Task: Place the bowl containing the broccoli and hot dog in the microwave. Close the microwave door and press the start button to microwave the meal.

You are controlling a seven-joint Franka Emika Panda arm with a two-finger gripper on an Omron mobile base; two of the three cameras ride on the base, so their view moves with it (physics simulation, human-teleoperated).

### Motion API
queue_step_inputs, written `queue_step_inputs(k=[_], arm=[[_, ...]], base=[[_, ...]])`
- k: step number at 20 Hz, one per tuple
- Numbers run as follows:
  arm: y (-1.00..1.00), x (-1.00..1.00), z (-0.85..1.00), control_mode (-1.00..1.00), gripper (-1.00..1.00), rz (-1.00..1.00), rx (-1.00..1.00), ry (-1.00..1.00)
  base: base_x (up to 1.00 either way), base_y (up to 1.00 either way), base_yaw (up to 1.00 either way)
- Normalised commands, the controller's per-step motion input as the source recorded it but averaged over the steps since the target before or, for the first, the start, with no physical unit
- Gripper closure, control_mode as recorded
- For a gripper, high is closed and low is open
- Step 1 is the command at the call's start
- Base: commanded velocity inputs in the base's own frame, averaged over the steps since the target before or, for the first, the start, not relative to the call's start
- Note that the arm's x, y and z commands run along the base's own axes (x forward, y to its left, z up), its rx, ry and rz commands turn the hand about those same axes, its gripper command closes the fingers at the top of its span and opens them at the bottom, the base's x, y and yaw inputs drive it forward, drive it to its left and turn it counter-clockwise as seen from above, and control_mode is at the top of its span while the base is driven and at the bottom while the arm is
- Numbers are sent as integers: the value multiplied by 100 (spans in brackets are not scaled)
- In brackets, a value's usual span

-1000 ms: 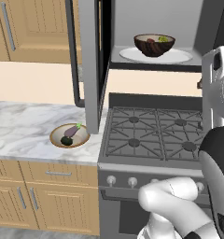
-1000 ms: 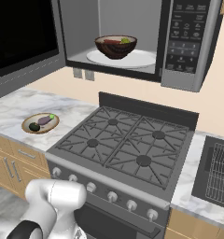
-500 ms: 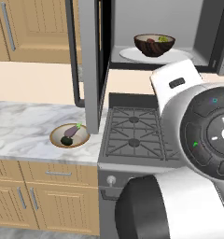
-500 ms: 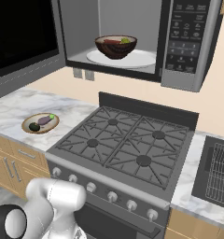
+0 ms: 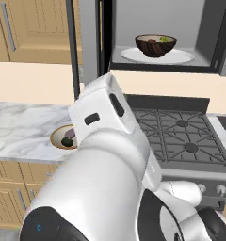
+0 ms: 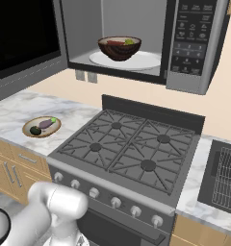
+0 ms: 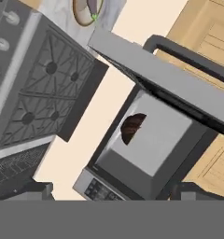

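Observation:
The dark-brown bowl [image 5: 155,45] [image 6: 119,48] stands on the white turntable plate [image 6: 145,61] inside the microwave [image 6: 136,29]. In it lie the yellow-green broccoli [image 6: 131,42] [image 5: 167,39] and the reddish hot dog [image 6: 115,43]. The microwave door [image 6: 22,45] [image 5: 88,41] stands swung wide to the left. In the hand view my gripper [image 7: 113,191] is open, its fingertips [image 7: 37,189] far apart with nothing between them, well back from the microwave [image 7: 149,144] and the bowl [image 7: 132,127]. The door [image 7: 166,76] shows edge-on there.
A shallow light-tan bowl with an eggplant [image 6: 41,127] [image 5: 64,136] [image 7: 87,8] sits on the marble counter [image 6: 14,108] left of the stove [image 6: 132,149] [image 5: 181,136]. My white arm [image 5: 105,179] crosses the foreground. The control panel [image 6: 192,43] is on the microwave's right.
My arm has swung leftward across the left base view, now covering much of the counter and stove. Bowl, plate and door have not moved.

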Motion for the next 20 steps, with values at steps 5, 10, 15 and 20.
queue_step_inputs(k=[5, 10, 15, 20], arm=[[56, 0, -52, -100, -100, 0, 0, -41], [44, 20, -77, -100, -100, 0, 0, -34], [52, 55, -80, -100, -100, 0, 0, -33], [56, 85, -79, -100, -100, 0, 1, -30]], base=[[0, 0, 0], [0, 0, 0], [0, 0, 0], [0, 0, 0]])
